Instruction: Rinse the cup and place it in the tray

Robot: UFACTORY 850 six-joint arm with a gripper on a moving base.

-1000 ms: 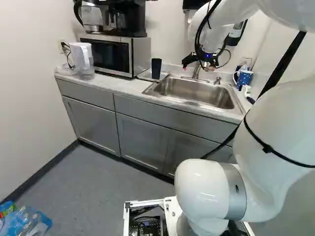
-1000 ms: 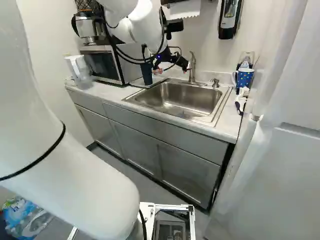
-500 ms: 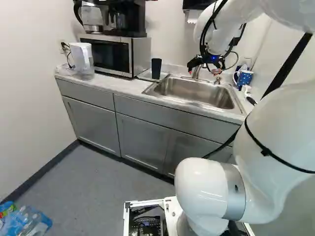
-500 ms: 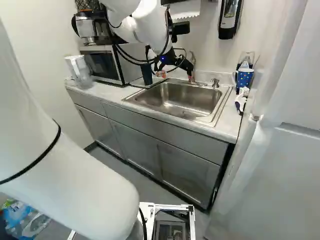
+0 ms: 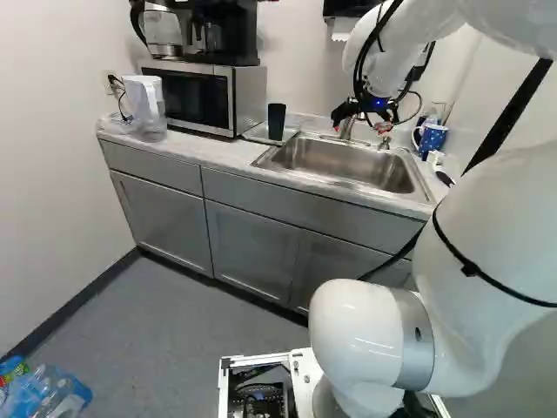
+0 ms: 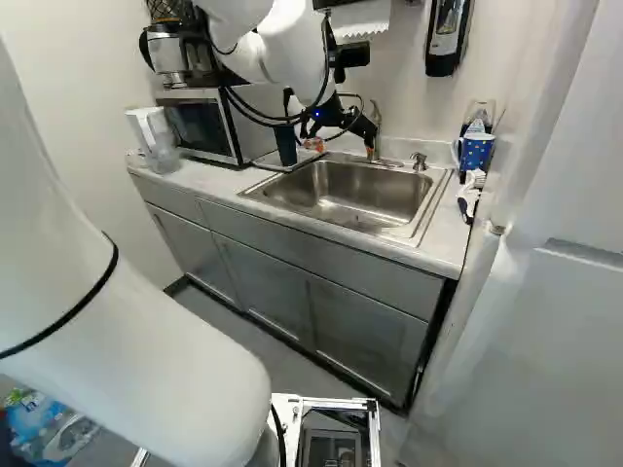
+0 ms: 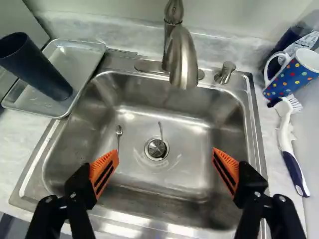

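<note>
Well left of the stainless-steel sink [image 5: 348, 178], a clear plastic pitcher with a white handle and lid [image 5: 146, 106] is seen on the pale counter [image 5: 187, 150]. Nearer the sink, a silver-and-black microwave [image 5: 196, 96] is topped by a black coffee maker [image 5: 228, 33]. Just beside the sink's left side, a shallow metal tray [image 7: 88, 52] is set on the counter, and the tall dark cup [image 7: 42, 72] is stood upright on it. Within the sink, a slim metal spoon [image 7: 118, 131] and the round drain [image 7: 156, 148] are seen. The black gripper with orange pads [image 5: 359, 127] is held above the sink, its fingers spread wide and nothing gripped. At the sink's back edge, a brushed-metal faucet [image 7: 182, 57] is mounted. Beyond the sink's right side, a blue mug with coloured dots [image 7: 294, 74] is placed, with a white-and-navy brush [image 7: 285, 134] laid nearby.
</note>
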